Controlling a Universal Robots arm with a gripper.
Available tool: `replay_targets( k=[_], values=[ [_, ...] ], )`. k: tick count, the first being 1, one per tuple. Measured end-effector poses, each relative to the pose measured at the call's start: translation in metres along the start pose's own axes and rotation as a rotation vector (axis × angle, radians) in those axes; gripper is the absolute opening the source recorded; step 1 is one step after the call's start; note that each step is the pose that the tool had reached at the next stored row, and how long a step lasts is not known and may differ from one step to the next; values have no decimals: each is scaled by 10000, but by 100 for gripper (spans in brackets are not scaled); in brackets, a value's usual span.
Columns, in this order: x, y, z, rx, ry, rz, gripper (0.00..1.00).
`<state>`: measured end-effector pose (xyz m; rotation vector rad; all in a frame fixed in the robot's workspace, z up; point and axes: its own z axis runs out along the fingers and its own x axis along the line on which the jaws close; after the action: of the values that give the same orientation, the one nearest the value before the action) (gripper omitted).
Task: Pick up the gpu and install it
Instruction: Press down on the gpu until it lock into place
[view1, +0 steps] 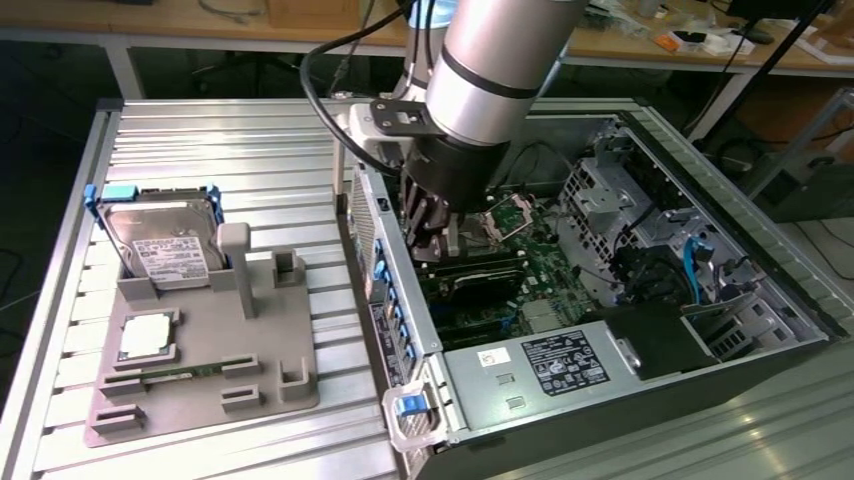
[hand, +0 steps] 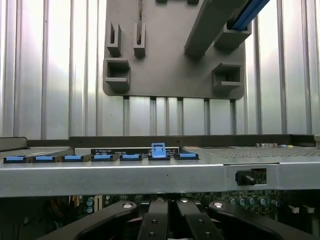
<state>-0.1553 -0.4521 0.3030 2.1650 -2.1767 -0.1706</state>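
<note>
the silver hard drive (view1: 160, 245) is standing in the grey plastic holder tray (view1: 200, 385) at nine o'clock of the open black computer case (view1: 747, 340). the black gripper (view1: 438, 232), fingers pressed together, is reaching inside; the gpu is hidden there.

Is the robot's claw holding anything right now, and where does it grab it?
No, it is holding nothing. The shut gripper is down inside the open grey computer case, over the green motherboard, and no dark green card with a metal bracket can be made out between its fingers.
</note>
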Motion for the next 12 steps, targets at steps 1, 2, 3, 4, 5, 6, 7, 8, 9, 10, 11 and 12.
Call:
replay_targets(
  k=[1, 2, 3, 4, 5, 6, 7, 8, 9, 10, 11, 12],
  values=[
    [-5, -19, -2, 14, -15, 1, 11],
    [-6, -29, -9, 18, -24, 1, 11],
    [-9, -39, -25, 28, -38, 0, 11],
    [-12, -52, -44, 48, -52, -6, 11],
    [-14, -51, -75, 45, -34, -3, 11],
    [-14, -47, -107, 55, -24, -2, 11],
    [-15, -52, -126, 65, -25, -4, 11],
    [-15, -62, -137, 95, -24, -5, 11],
    [-15, -74, -139, 206, -25, -7, 11],
    [-15, -86, -142, 396, -22, -15, 11],
    [-15, -106, -144, 649, -25, -26, 11],
    [-15, -122, -141, 778, -29, -34, 11]
  ],
)
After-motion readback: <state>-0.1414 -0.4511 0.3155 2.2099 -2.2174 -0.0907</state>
